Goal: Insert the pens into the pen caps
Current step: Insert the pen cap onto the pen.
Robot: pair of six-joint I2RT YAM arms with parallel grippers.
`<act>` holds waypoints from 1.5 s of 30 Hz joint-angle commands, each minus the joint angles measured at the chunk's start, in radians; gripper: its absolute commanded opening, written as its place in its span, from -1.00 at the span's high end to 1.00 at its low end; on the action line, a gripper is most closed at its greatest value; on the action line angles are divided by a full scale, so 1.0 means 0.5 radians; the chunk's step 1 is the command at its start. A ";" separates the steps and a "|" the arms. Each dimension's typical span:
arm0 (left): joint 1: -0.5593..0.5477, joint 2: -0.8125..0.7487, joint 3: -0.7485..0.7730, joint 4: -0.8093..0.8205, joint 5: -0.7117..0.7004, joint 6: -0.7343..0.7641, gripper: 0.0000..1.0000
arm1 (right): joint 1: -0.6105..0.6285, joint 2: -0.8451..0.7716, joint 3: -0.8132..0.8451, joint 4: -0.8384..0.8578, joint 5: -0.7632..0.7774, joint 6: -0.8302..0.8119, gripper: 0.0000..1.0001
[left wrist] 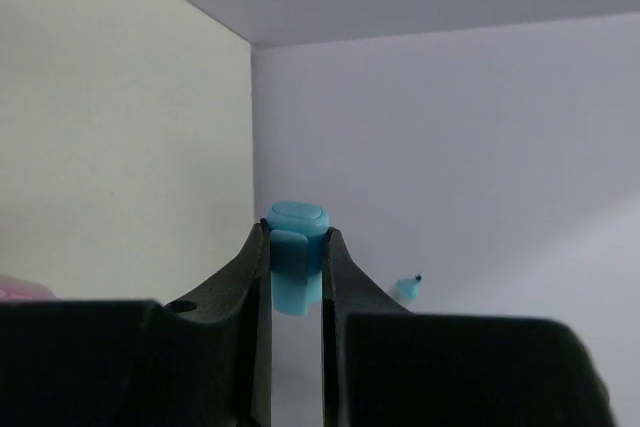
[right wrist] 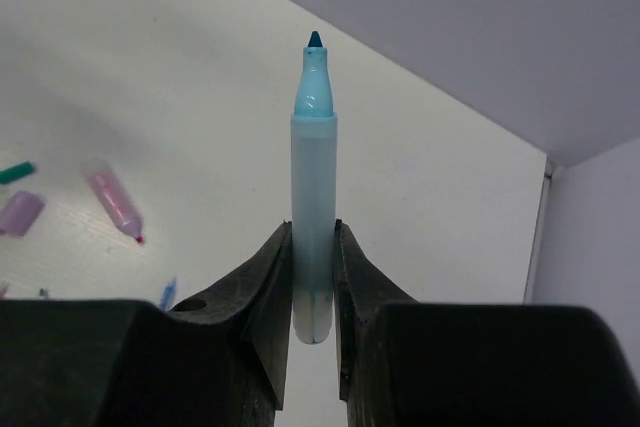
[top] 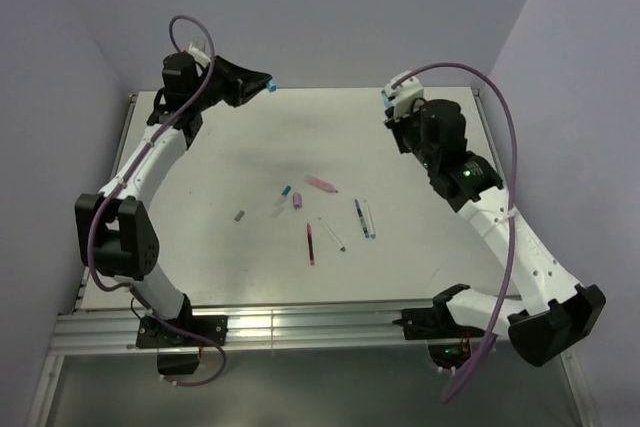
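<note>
My left gripper [top: 260,82] is raised at the back left and is shut on a light blue pen cap [top: 272,85]. In the left wrist view the cap [left wrist: 297,247] sits pinched between the fingertips. My right gripper [top: 393,107] is raised at the back right and is shut on a pale blue pen [right wrist: 314,187], whose dark blue tip points away from the fingers. That pen's tip also shows in the left wrist view [left wrist: 407,288], apart from the cap. The two grippers face each other across a wide gap.
On the table's middle lie a pink pen [top: 322,184], a purple cap [top: 297,200], a small teal-tipped piece [top: 284,192], a grey cap [top: 239,215], a red pen [top: 311,244], a white green-tipped pen [top: 332,235], a dark blue pen [top: 360,217] and a white pen [top: 370,219].
</note>
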 commanded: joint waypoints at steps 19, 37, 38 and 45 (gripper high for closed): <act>-0.193 0.110 0.343 -0.617 -0.423 -0.187 1.00 | 0.775 0.904 1.016 -0.674 -0.202 0.602 1.00; -0.304 0.110 0.243 -0.712 -0.568 -0.076 0.99 | 0.689 1.003 1.010 -0.677 -0.063 0.716 1.00; -0.304 0.107 0.233 -0.706 -0.559 -0.082 1.00 | 0.689 1.003 1.013 -0.683 -0.069 0.713 1.00; -0.307 0.079 0.190 -0.700 -0.525 -0.076 1.00 | 0.680 1.027 1.038 -0.742 -0.100 0.740 1.00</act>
